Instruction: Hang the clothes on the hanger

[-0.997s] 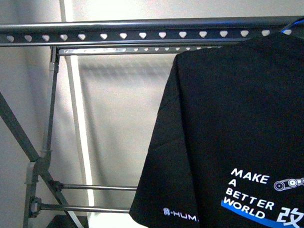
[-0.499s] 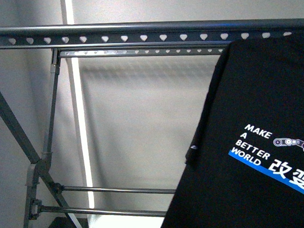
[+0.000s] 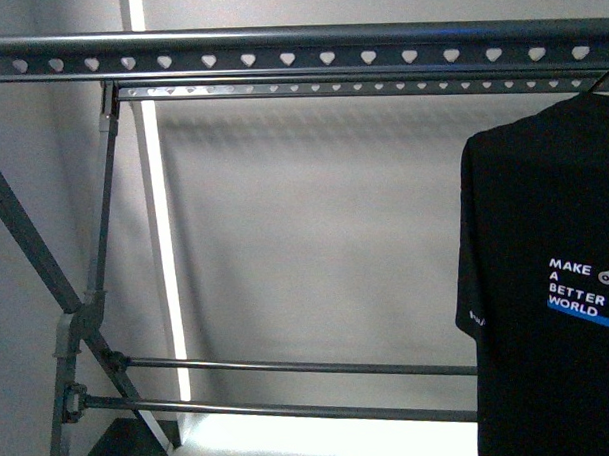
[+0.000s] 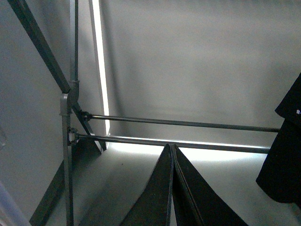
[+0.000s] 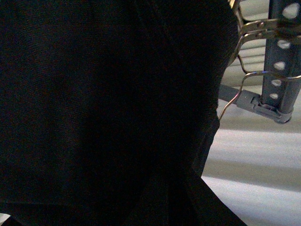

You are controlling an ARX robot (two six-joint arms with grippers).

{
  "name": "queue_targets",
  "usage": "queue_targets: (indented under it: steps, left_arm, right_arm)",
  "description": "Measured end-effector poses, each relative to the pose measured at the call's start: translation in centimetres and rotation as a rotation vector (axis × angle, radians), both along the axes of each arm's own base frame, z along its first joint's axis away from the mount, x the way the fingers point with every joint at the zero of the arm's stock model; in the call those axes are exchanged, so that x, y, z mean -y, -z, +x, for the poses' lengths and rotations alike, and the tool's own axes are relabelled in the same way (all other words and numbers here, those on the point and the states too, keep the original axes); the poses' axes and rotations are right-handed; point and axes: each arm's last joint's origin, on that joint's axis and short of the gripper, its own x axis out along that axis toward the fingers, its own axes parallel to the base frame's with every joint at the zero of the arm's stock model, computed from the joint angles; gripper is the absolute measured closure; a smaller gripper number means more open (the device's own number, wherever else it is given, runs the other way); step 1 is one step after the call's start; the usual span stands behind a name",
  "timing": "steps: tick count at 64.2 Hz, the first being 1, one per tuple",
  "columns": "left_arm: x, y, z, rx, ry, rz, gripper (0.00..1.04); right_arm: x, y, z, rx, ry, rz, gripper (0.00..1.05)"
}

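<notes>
The clothes (image 3: 546,280), a black T-shirt printed "MAKE A BETTER WORLD", hang at the far right of the front view, their top just under the hanger's grey top rail (image 3: 279,59) with heart-shaped holes. In the right wrist view the black fabric (image 5: 103,103) fills most of the picture. My right gripper is shut on it, its fingers lost in the dark cloth. A thin wire hook (image 5: 240,89) shows beside the holed rail (image 5: 281,61). My left gripper (image 4: 171,148) is shut and empty, pointing at the rack's lower bars (image 4: 178,123). The shirt's edge (image 4: 282,169) hangs to its side.
The rack's crossed legs (image 3: 67,316) stand at the left, with two lower cross bars (image 3: 289,367) spanning the frame. A second holed rail (image 3: 330,87) runs behind the top one. A grey wall with a bright vertical strip (image 3: 160,243) lies behind.
In the front view the shirt has moved to the right and further away, now smaller and at the frame's right edge. More of the top rail shows bare.
</notes>
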Motion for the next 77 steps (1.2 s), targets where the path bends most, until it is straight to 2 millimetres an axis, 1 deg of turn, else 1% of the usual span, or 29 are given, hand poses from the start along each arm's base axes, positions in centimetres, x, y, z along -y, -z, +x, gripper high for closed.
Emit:
queue_targets:
  steps: [6, 14, 18, 28, 38, 50, 53, 54, 56, 57, 59, 64, 66, 69, 74, 77]
  left_arm:
    - [0.0, 0.9, -1.4, 0.003, 0.000, 0.000, 1.01]
    - [0.0, 1.4, -2.4, 0.006, -0.001, 0.000, 1.01]
    - [0.0, 1.8, -3.1, 0.006, -0.001, 0.001, 1.01]
    - [0.0, 2.4, -4.1, 0.004, -0.002, 0.002, 1.01]
    - [0.0, 2.9, -5.3, 0.005, -0.002, 0.002, 1.01]
    - [0.0, 3.4, -6.1, 0.005, -0.002, 0.002, 1.01]
    - [0.0, 3.7, -6.3, 0.017, -0.002, 0.002, 1.01]
    - [0.0, 3.8, -6.4, 0.016, -0.001, 0.002, 1.01]
    - [0.0, 3.7, -6.4, 0.019, -0.002, 0.002, 1.01]
    - [0.0, 3.7, -6.4, 0.020, -0.002, 0.003, 1.01]
    - [0.0, 3.7, -6.5, 0.020, -0.002, 0.003, 1.01]
    - [0.0, 3.6, -6.8, 0.024, -0.002, 0.003, 1.01]
    - [0.0, 3.5, -6.9, 0.025, -0.002, 0.003, 1.01]
    - [0.0, 3.5, -7.1, 0.029, -0.002, 0.002, 1.01]
    - [0.0, 3.4, -7.4, 0.031, -0.002, 0.003, 1.01]
    - [0.0, 3.4, -7.5, 0.030, -0.002, 0.003, 1.01]
  right_arm:
    - [-0.7, -0.4, 1.1, -0.002, -0.004, -0.003, 1.00]
    - [-1.3, -0.6, 2.0, -0.006, -0.005, -0.002, 1.00]
    - [-1.6, -0.6, 2.9, -0.014, 0.006, -0.001, 1.00]
    - [-1.8, -0.5, 4.3, -0.034, 0.035, -0.004, 1.00]
    - [-2.6, 0.8, 5.3, -0.059, 0.041, -0.016, 1.00]
    - [-3.7, 2.0, 5.6, -0.065, 0.017, -0.027, 0.99]
    - [-3.9, 2.2, 5.7, -0.046, 0.010, -0.022, 0.94]
    - [-4.0, 2.3, 5.8, -0.033, 0.002, -0.014, 0.91]
    - [-4.1, 2.4, 5.8, -0.021, -0.006, -0.007, 0.87]
    - [-4.2, 2.4, 5.8, -0.002, -0.021, 0.006, 0.83]
    - [-4.4, 2.4, 5.8, 0.013, -0.032, 0.014, 0.79]
    - [-5.0, 2.5, 5.2, 0.074, -0.087, 0.072, 0.66]
    - [-5.2, 2.5, 4.9, 0.084, -0.100, 0.088, 0.63]
    - [-5.6, 2.3, 3.9, 0.131, -0.140, 0.152, 0.54]
    - [-6.0, 1.4, 1.8, 0.223, -0.193, 0.243, 0.42]
    - [-6.3, 0.5, -0.2, 0.300, -0.232, 0.317, 0.33]
